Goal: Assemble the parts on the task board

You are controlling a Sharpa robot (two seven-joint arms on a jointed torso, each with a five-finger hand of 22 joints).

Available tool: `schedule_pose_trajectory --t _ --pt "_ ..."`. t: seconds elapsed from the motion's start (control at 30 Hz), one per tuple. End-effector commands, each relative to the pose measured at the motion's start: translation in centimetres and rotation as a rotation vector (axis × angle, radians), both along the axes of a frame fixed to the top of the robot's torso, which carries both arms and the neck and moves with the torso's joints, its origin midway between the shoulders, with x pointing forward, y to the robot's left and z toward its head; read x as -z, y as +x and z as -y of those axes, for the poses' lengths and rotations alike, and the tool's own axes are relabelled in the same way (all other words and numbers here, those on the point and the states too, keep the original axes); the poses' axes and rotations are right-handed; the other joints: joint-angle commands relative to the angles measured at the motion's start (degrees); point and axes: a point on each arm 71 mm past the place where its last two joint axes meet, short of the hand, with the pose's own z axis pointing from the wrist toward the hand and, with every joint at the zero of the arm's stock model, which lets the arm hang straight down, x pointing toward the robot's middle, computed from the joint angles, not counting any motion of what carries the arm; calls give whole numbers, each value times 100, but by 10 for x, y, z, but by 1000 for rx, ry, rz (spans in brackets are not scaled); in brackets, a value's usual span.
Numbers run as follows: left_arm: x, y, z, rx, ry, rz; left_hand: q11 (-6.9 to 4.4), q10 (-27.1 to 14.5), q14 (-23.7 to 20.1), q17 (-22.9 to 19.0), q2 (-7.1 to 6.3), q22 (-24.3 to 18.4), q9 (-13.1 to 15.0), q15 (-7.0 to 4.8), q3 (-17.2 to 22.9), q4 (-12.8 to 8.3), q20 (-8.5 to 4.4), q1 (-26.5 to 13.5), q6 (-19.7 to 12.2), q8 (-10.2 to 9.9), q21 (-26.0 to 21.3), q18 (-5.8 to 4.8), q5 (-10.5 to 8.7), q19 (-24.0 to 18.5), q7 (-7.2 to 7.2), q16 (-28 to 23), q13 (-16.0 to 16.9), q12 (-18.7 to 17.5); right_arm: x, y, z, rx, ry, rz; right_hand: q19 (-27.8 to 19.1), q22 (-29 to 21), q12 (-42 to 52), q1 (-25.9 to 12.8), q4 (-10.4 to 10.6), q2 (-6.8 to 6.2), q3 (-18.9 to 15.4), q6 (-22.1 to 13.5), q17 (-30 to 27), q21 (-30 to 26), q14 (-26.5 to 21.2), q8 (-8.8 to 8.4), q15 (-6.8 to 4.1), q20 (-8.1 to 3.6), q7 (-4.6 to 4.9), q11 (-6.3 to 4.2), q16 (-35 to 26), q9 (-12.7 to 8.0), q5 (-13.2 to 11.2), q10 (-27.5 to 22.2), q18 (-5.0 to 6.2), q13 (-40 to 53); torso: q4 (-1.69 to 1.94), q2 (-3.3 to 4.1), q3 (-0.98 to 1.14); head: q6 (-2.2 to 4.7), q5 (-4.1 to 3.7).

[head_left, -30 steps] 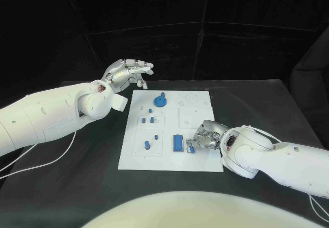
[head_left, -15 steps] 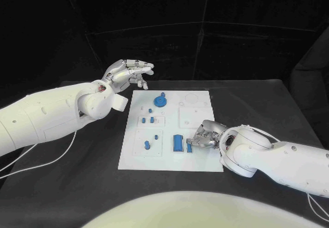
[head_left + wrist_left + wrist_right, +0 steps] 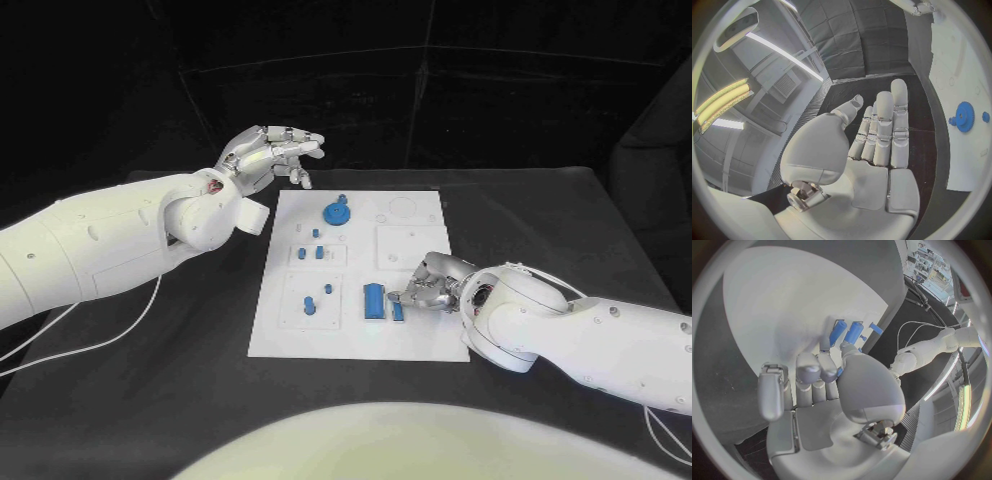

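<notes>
Right robot hand [image 3: 430, 283] pinches blue part [image 3: 398, 310] nr board's [image 3: 289, 340] right edge; left [image 3: 268, 153] spread.

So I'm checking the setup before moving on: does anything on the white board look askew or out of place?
Nothing stands out. The white task board lies flat, the small blue parts sit on it, and the right hand works beside two blue bars.
</notes>
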Motion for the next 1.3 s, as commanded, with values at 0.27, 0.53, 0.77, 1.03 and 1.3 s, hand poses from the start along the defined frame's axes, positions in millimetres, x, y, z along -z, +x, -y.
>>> schedule_pose_trajectory --t 0.27,0.53,0.77,1.03,1.3 --pt "-1 0 1 12 -8 -4 15 -44 -29 -10 9 -9 -8 13 7 -25 10 48 -50 24 -32 35 -5 43 7 32 -5 39 -6 -7 4 -77 43 5 191 991 7 9 -63 -19 -296 -53 2 17 37 24 -18 -15 10 19 -24 76 -519 17 -23 15 -12 -8 9 1 -15" --pt "-1 0 1 12 -7 -5 15 -44 -29 -10 9 -9 -8 13 7 -25 10 48 -50 24 -32 35 -5 43 7 32 -5 39 -5 -14 5 -168 56 -51 170 969 -37 246 -201 -26 -411 -110 1 -3 38 18 -9 -6 27 34 -26 115 -645 -10 -16 7 -14 -7 6 1 -49" --pt "0 1 2 17 -9 -5 17 -52 -34 -13 12 -11 -9 16 5 -26 11 49 -59 27 -35 34 -5 40 10 32 -6 41 -1 -13 9 -181 39 -79 163 963 -55 512 -376 47 -440 -133 1 -11 37 19 -6 0 31 37 -28 147 -649 -24 -14 10 8 -2 5 1 -71" --pt "0 1 3 17 -9 -6 17 -52 -34 -13 12 -11 -9 16 5 -26 11 49 -59 27 -35 34 -5 40 10 32 -6 41 2 -7 14 -149 16 -75 170 974 -48 642 -454 186 -426 -131 3 -5 37 27 -11 -3 21 28 -28 169 -587 -21 -16 23 7 2 0 1 -60" --pt "0 1 3 17 -8 -6 17 -52 -34 -13 12 -11 -9 16 5 -26 11 49 -59 27 -35 34 -5 40 10 32 -6 41 6 -1 16 -118 4 -63 176 981 -35 641 -449 286 -440 -124 2 -1 37 35 -13 -6 20 27 -29 185 -551 -13 -18 37 11 0 5 1 -47"
